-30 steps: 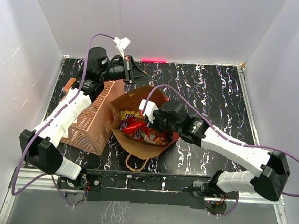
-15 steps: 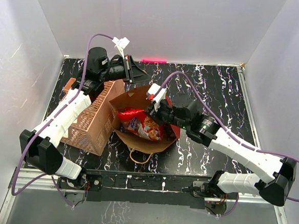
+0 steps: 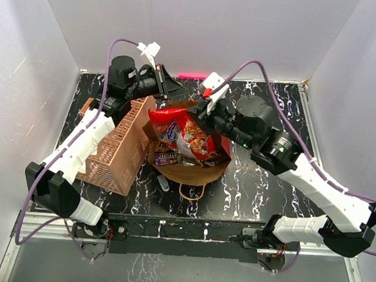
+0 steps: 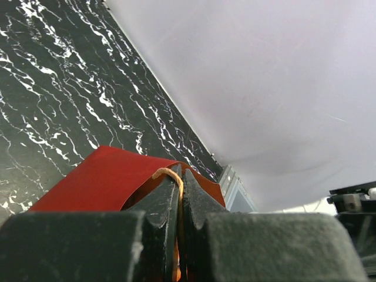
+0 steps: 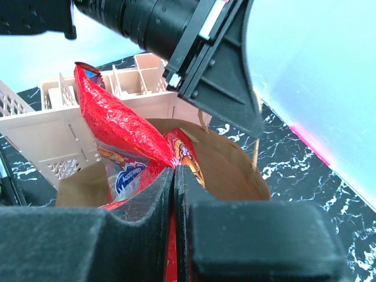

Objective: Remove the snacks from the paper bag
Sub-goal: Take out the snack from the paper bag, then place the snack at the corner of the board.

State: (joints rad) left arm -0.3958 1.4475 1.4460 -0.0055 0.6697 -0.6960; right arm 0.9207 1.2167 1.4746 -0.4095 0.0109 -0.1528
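My right tool (image 5: 174, 170) clamps the cookie bag (image 3: 182, 134) above the paper bag (image 3: 198, 175); left tool (image 4: 180, 176) pinches its handle (image 4: 167, 172); packets (image 3: 166, 157) remain inside.

Blue logo (image 5: 130, 178) on cookie bag (image 5: 114, 123): lettering too blurred to read.

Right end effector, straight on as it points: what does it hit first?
Past the cookie bag the right end effector grips, probably the inner wall of the paper bag; left end effector close above.
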